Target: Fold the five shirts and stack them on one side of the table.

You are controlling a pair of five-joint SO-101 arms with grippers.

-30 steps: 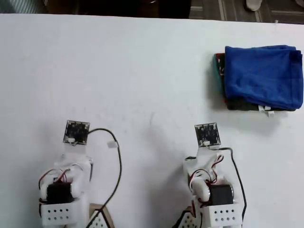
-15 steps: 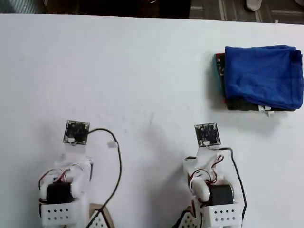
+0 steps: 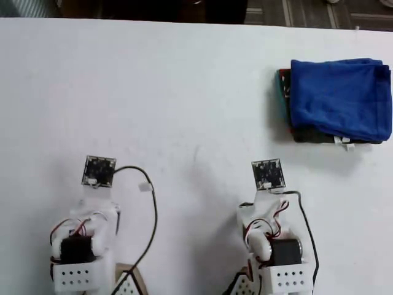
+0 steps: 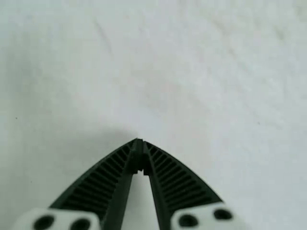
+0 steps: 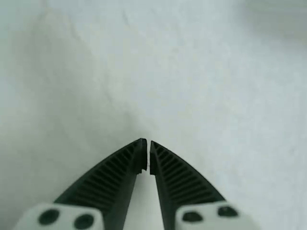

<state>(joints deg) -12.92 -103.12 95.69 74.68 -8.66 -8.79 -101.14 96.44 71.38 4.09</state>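
A white counter (image 3: 184,92) spreads across the whole scene. Beyond its far edge lies a strip of dark floor (image 3: 184,9).

The stack of folded shirts (image 3: 334,104) lies at the far right of the counter, close to the right edge and well apart from both arms. A blue shirt (image 3: 341,98) is on top and covers most of the pile. Dark cloth (image 3: 319,136) shows under it along the near side, and a red and teal edge (image 3: 283,92) shows on the left side. How many shirts lie beneath the blue one cannot be told. A small white tag (image 3: 344,144) sticks out at the stack's near edge, resting on the counter.

Two arms sit at the near edge, side by side and well apart. The near-left arm (image 3: 83,246) and the near-right arm (image 3: 273,246) are both drawn back over their white bases, with red and white wires looped across them. Each carries a small black square camera board, one on the left (image 3: 99,171) and one on the right (image 3: 268,174).

A black cable (image 3: 150,221) curves from the left board toward the near edge, and a small white connector (image 3: 145,187) lies beside it.

The left jaws are together over bare counter, tips touching and holding nothing. The right jaws are all but together over bare counter, with a thin slit between the tips, and they also hold nothing.
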